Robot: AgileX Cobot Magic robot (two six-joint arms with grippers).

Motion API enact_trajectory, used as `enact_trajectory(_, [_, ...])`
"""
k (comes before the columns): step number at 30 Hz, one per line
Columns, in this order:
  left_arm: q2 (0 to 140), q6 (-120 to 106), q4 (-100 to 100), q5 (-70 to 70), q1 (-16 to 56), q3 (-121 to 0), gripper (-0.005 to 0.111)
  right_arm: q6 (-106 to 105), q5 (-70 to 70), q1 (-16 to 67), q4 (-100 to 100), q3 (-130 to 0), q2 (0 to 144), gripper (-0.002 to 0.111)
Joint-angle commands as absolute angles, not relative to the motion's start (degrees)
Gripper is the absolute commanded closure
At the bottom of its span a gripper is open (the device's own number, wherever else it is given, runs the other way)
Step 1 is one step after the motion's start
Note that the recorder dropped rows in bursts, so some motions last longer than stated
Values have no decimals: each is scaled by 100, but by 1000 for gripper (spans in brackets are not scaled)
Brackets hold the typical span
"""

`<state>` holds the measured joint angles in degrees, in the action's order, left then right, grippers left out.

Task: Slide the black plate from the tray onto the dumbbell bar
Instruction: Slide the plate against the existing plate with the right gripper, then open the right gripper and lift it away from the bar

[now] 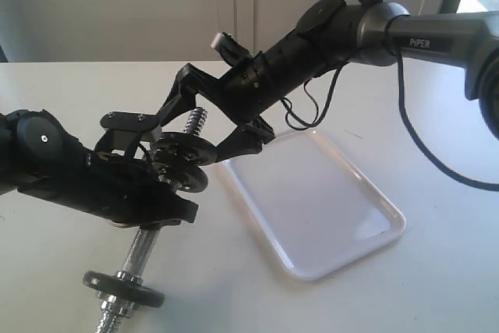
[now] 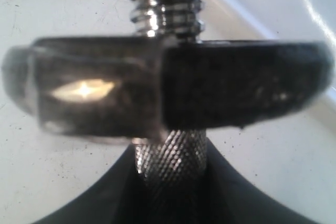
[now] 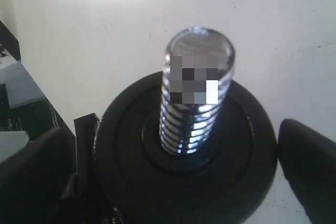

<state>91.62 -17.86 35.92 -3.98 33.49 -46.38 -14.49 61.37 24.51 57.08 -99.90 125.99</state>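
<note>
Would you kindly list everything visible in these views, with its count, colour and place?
table: one, white, beneath everything.
tray: one, white, on the table to the right of the bar.
dumbbell bar: one, chrome, tilted.
black plate: one, black, on the bar's upper threaded end.
second disc: one, black, just below that plate.
lower disc: one, black with a silver nut, near the bar's lower end.
cable: one, black, hanging from the right arm.
left end effector: one, black, gripping the bar.
right end effector: one, black, open around the plate.
</note>
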Motion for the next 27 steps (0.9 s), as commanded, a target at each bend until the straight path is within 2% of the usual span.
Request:
enact_trajectory(1, [8938, -1926, 3723, -117, 3399, -4798, 107, -1374, 6160, 2207, 5884, -10045, 12452, 3])
enact_trajectory(9, [8938, -1937, 3723, -117, 3399, -4798, 107, -1321, 6280, 1999, 5737, -10045, 12452, 3])
enact_trajectory(11, [8938, -1937, 3723, -117, 3399, -4798, 107, -1321, 6310, 1990, 5670, -10045, 12452, 7])
enact_trajectory(14, [8938, -1937, 3723, -117, 3399, -4798, 107, -1285, 6357, 1987, 5674, -10045, 12452, 23])
enact_trajectory(16, [8938, -1913, 3723, -90, 3399, -4798, 107, -1257, 6401, 1948, 5674, -10045, 12452, 40])
enact_trajectory(20, [8938, -1556, 3723, 63, 3399, -4798, 107, -1229, 6599, 1818, 5674, -10045, 12452, 82])
enact_trajectory(23, [8938, -1302, 3723, 213, 3399, -4798, 107, -1373, 6905, 1663, 5674, -10045, 12452, 105])
enact_trajectory(24, [8938, -1212, 3723, 250, 3399, -4798, 107, -1393, 6983, 1613, 5674, -10045, 12452, 108])
enact_trajectory(27, [8938, -978, 3723, 406, 3399, -4798, 107, -1410, 6996, 1513, 5614, -10045, 12452, 108])
